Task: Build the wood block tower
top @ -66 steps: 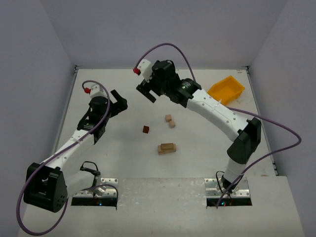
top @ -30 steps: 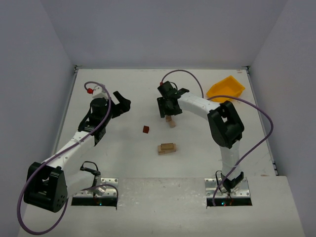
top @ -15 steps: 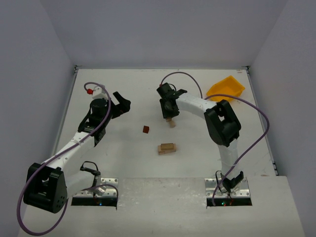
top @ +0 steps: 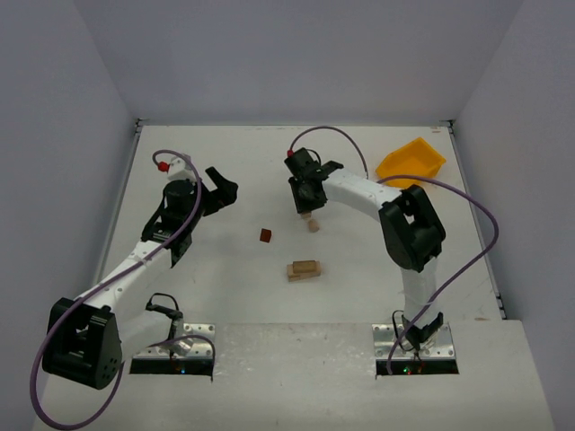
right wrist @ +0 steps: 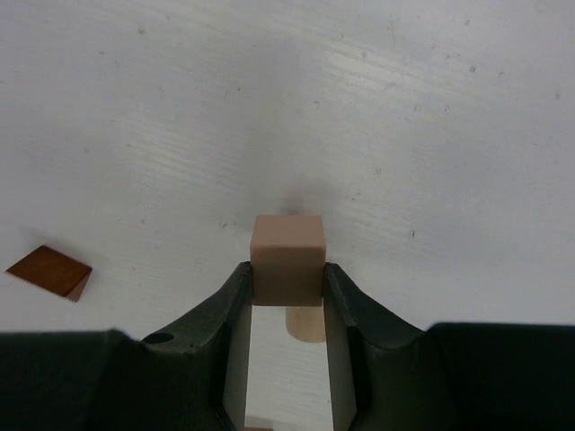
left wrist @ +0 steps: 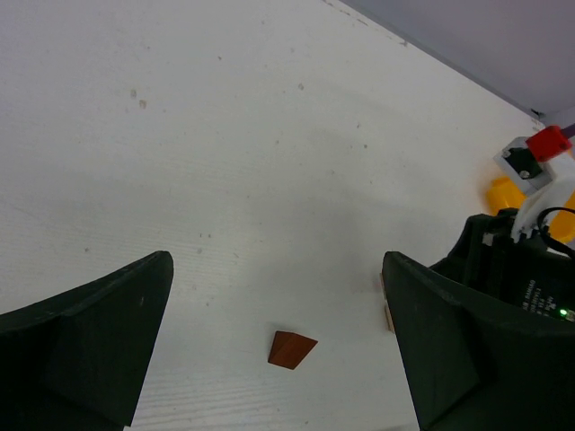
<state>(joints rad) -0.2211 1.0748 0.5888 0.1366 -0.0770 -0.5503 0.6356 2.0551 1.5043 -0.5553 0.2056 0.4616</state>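
Pale cube (right wrist: 287, 251) at the middle of the right wrist view, pinched on two opposite flat faces by the right gripper (top: 306, 201), jaws closed hard against it, far end showing past the fingertips. Looks light, rigid and dry: plain wood, square edges, no give. Unlikely to break, but easy to twist or flick out if caught off-centre or on a corner. Best taken as here, flat pad to flat face, square to the sides, leaving the base free for setting down. Cannot tell whether lifted clear of the table (top: 225, 269).

Just below it in that view, seen between the fingers, a second pale block (right wrist: 305, 325) lying on the table, apparently apart from the held one. Dark reddish-brown block (right wrist: 49, 272) at the left edge of the same view, well apart, alone on the table.

Oblong blocks (top: 304, 269) below centre in the top view, pale, lying together, perhaps one on another. Likely the base of the tower. Calls for level, gentle placing there, given slippery wood-on-wood contact.

Left gripper (left wrist: 277, 269) left of centre in the top view, jaws wide apart, holding nothing, facing toward the dark block.

Yellow bin (top: 411, 163) at the upper right of the top view, open-topped, set at an angle, well apart from every block; none seen inside it
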